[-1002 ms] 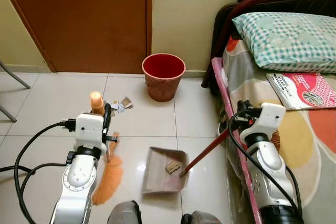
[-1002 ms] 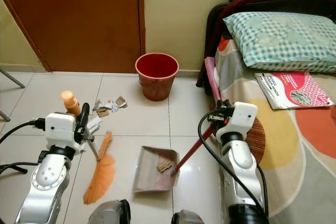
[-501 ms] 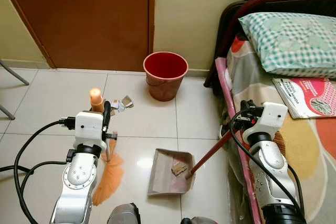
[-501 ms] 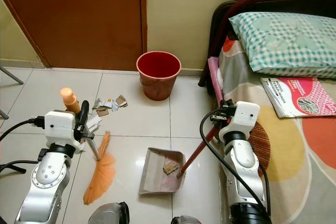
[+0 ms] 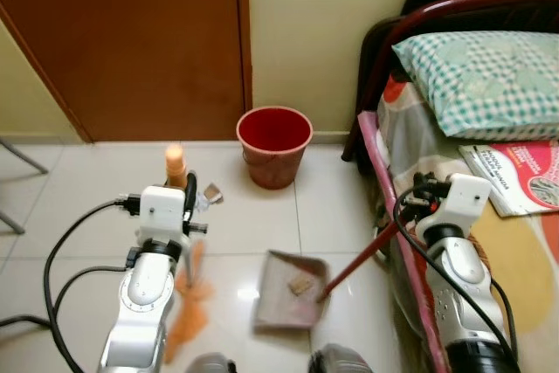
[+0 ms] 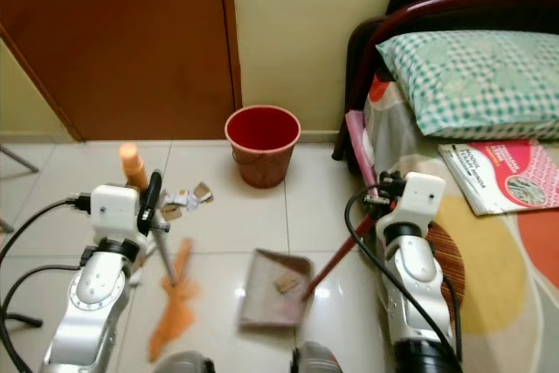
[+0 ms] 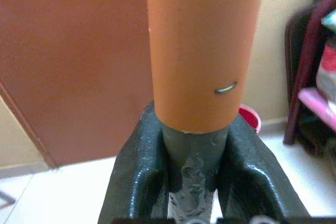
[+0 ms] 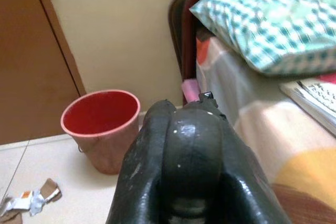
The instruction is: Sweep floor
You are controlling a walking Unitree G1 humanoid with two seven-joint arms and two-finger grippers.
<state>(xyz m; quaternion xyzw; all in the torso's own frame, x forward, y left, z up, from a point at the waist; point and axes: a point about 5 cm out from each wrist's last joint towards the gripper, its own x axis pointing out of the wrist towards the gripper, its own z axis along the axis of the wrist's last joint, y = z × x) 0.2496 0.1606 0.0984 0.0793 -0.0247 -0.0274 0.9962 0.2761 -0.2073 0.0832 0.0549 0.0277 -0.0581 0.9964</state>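
The left end effector is closed tight on the broom handle; orange bristles are seen on the floor tiles, blurred. The right end effector is clamped shut round the dustpan's red handle. The dustpan is laid flat on the floor betw. both arms, w/ a cardboard scrap inside. Paper scraps are scattered near the left arm, short of the red bucket by the wall. The bed is beside the right arm.

Silver arms, white wrist blocks (black cables looping alongside).
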